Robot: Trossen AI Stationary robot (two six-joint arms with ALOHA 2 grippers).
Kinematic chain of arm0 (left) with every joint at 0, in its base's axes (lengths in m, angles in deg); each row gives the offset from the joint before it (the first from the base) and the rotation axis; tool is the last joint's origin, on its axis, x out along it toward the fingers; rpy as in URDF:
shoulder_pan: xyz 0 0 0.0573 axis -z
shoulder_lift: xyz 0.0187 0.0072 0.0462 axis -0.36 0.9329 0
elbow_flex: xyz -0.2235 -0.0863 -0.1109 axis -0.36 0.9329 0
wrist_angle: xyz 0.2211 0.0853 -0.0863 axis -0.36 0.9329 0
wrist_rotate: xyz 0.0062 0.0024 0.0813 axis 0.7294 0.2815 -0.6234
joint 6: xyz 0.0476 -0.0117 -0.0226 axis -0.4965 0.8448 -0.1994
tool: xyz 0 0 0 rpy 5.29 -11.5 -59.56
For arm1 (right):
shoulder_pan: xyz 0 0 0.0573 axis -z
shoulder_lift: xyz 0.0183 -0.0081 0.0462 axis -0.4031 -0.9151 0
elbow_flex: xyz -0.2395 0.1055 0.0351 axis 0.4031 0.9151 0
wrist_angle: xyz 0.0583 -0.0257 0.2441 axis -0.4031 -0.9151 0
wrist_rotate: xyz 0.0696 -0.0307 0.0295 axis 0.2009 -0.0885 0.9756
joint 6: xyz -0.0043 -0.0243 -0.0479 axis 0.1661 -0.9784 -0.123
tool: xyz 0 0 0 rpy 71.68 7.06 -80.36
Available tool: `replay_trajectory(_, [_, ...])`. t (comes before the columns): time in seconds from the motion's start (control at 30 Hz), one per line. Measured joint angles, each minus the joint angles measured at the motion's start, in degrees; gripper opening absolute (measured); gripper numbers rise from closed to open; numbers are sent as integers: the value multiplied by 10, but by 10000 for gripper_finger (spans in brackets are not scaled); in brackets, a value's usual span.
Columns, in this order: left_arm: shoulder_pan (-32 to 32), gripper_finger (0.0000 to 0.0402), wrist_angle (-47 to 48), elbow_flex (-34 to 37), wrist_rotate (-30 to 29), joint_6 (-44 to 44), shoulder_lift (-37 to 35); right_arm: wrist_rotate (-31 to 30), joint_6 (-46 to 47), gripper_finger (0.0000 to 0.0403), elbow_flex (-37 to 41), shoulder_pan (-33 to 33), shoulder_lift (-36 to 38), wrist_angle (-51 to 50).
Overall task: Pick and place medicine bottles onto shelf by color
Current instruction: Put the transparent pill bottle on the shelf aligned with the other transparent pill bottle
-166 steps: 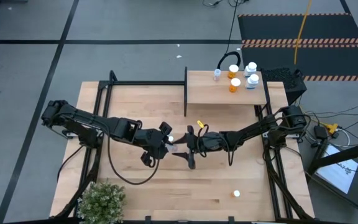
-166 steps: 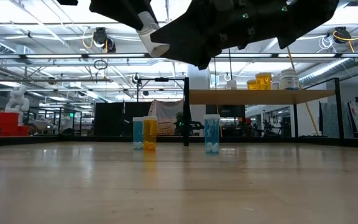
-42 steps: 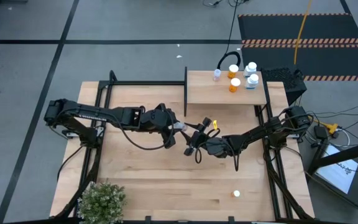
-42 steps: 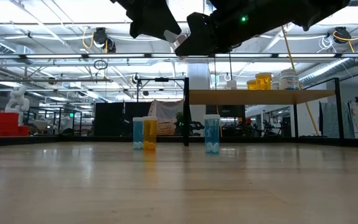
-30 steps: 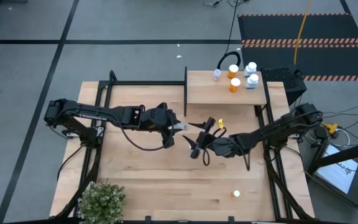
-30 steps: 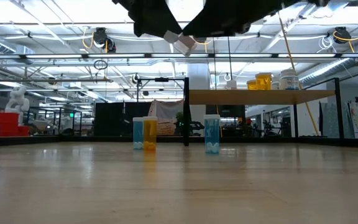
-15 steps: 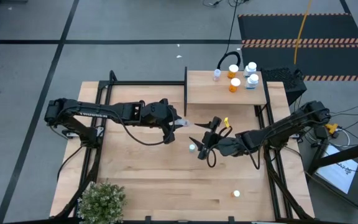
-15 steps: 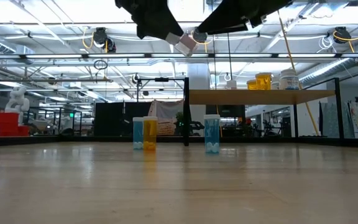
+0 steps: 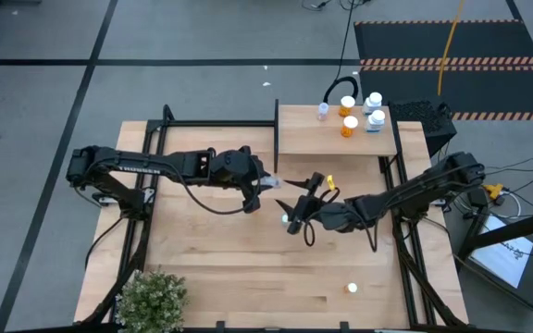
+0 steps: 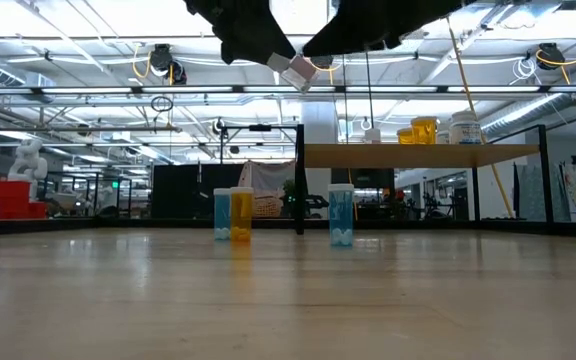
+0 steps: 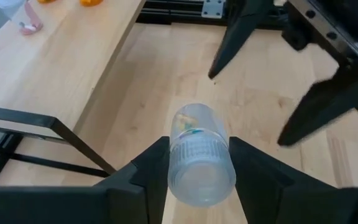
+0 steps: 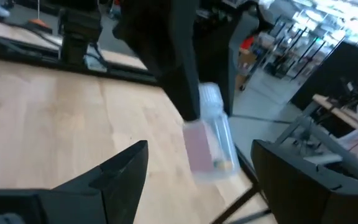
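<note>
Gripping a clear bottle with no legible label, the left pincer hung mid-air; the right pincer gaped wide, empty.

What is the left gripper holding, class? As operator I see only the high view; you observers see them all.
Observer: A clear bottle, lying sideways between the left gripper's fingers.
Operator: Is the right gripper on it too?
Observer: No. The right wrist view shows the right gripper open, with the bottle ahead of it and untouched.
Operator: Is it off the table?
Observer: Yes. The low view shows it in the air, well clear of the table.
</note>
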Motion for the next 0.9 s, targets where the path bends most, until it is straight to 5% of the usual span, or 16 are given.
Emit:
replay_trajectory(0.27, [8, 149, 0, 0, 0, 15, 0, 3, -20, 260, 0, 34, -27, 30])
replay_trajectory(0.7, [8, 147, -12, 0, 1, 33, 0, 54, -15, 154, 0, 52, -27, 27])
replay_trajectory(0.9, [9, 169, -16, 0, 12, 44, 0, 63, -15, 151, 0, 52, -27, 26])
